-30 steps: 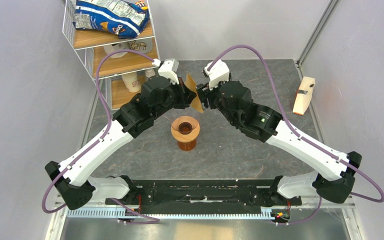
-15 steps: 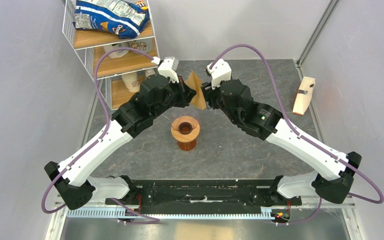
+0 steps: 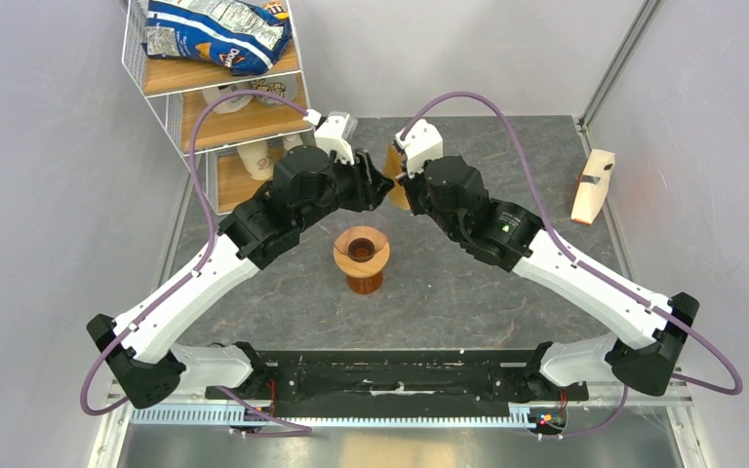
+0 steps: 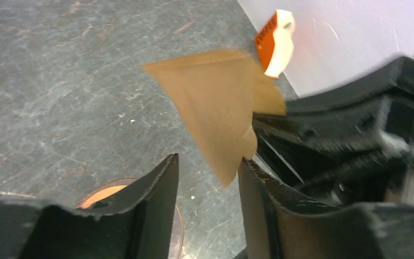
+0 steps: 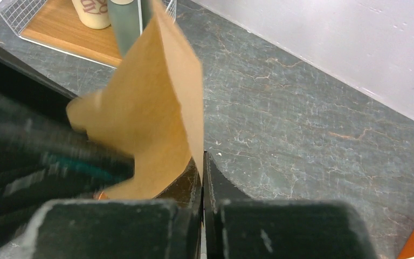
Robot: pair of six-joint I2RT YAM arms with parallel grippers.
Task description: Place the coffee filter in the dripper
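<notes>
We see both arms meeting above the far-middle of the dark grey stone-look table [image 3: 449, 302]. The right gripper [image 5: 203, 162] has its jaws pressed together on the lower edge of the thin tan-brown paper coffee filter [image 5: 151, 118], which stands up in the air as a folded fan. The left gripper [image 4: 207, 183] faces it with jaws apart. The coffee filter's lower tip hangs just above that gap, close to one finger [image 4: 259, 199]; we cannot tell if it touches. In the top view only a sliver of the coffee filter shows between the two grippers.

The dripper [image 3: 362, 246], a round light-wood ring with a dark centre hole, sits on the amber-orange glass vessel [image 3: 364, 283] on the table. It is nearer the arm bases than the grippers and apart from the coffee filter.

A white wire shelf with wooden boards [image 3: 234, 127] at far left carries a blue chip bag [image 3: 219, 34] and pale cups [image 3: 258, 161]. A pale carton with an orange side [image 3: 593, 185] lies at far right.
</notes>
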